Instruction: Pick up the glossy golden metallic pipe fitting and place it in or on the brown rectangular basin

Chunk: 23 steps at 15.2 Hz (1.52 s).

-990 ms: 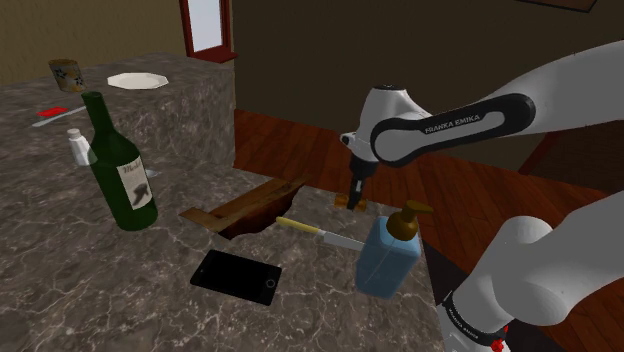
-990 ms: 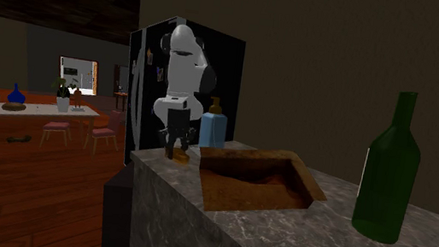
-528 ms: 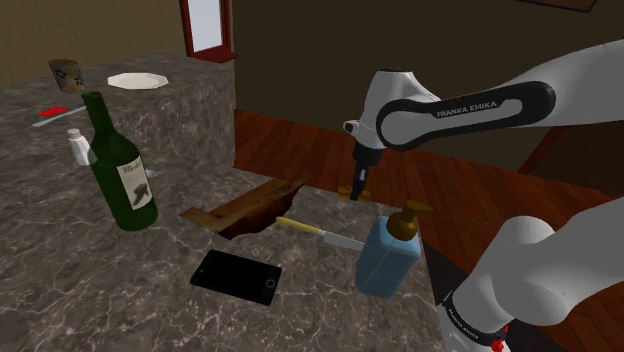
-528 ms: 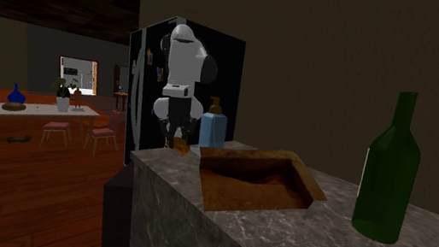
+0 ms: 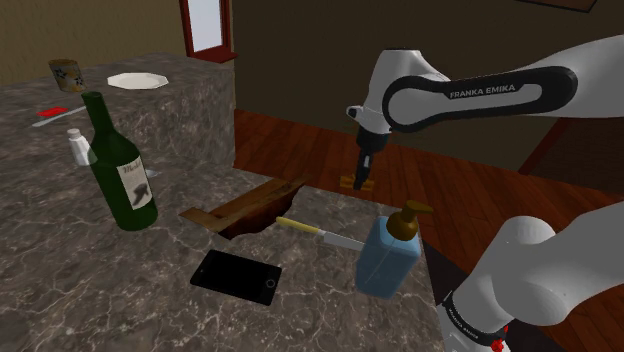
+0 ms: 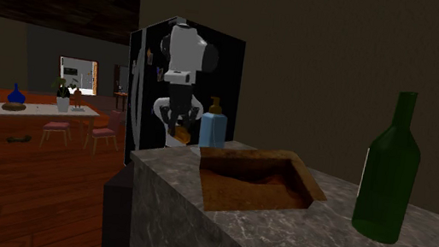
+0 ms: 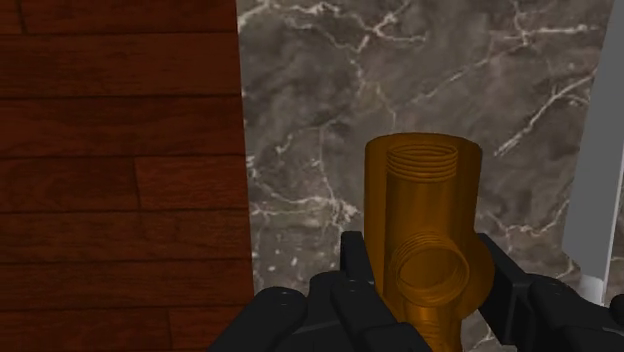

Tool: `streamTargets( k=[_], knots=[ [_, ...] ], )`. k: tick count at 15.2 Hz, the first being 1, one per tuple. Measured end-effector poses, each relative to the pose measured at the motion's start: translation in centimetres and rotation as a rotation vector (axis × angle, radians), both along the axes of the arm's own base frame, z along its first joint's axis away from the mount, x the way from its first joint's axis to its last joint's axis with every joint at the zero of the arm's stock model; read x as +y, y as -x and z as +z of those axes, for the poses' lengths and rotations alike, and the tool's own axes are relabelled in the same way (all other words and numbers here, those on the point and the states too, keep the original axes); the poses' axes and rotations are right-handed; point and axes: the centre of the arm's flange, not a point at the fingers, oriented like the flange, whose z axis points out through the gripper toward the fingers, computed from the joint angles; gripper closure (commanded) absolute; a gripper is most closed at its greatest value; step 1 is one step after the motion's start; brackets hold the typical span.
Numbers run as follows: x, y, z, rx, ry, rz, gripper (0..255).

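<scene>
the gripper [image 5: 364, 181] is clamped on the golden pipe fitting [image 7: 425, 240] and holds it in the air above the edge of the marble counter [image 5: 100, 280], with wood floor [image 7: 120, 150] beyond that edge. in the shoulder view the brown basin [image 6: 246, 172] lies to its lower left, a strip of counter between them, and a blue soap bottle [image 5: 388, 255] stands below the gripper. the arm [image 5: 480, 95] reads "franka emika". the label on the green bottle [image 5: 118, 165] is unreadable.

We see a golden pipe fitting [image 7: 425, 215] of smooth metal with threaded mouths, a veined marble-like countertop [image 7: 330, 90] and a reddish wood-plank floor [image 7: 110, 150].
</scene>
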Motion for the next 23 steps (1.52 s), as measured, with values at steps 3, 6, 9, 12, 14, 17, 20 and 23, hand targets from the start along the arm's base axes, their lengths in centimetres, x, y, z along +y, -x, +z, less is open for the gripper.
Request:
streamTargets(
  k=[3,6,9,12,14,17,20,23],
  knots=[
    [0.0,0.1,1.6,0.0,0.0,0.0,255],
    [-0.1,0.0,3.1,0.0,0.0,0.0,255],
    [-0.1,-0.1,4.6,0.0,0.0,0.0,255],
    [-0.1,0.0,6.3,0.0,0.0,0.0,255],
    [0.4,-0.3,6.8,0.0,0.0,0.0,255],
    [3.4,-1.5,7.1,0.0,0.001,0.0,255],
    [7.1,-3.3,7.1,0.0,0.001,0.001,255],
    [10.8,-4.9,7.0,0.0,0.001,0.001,255]
  ],
)
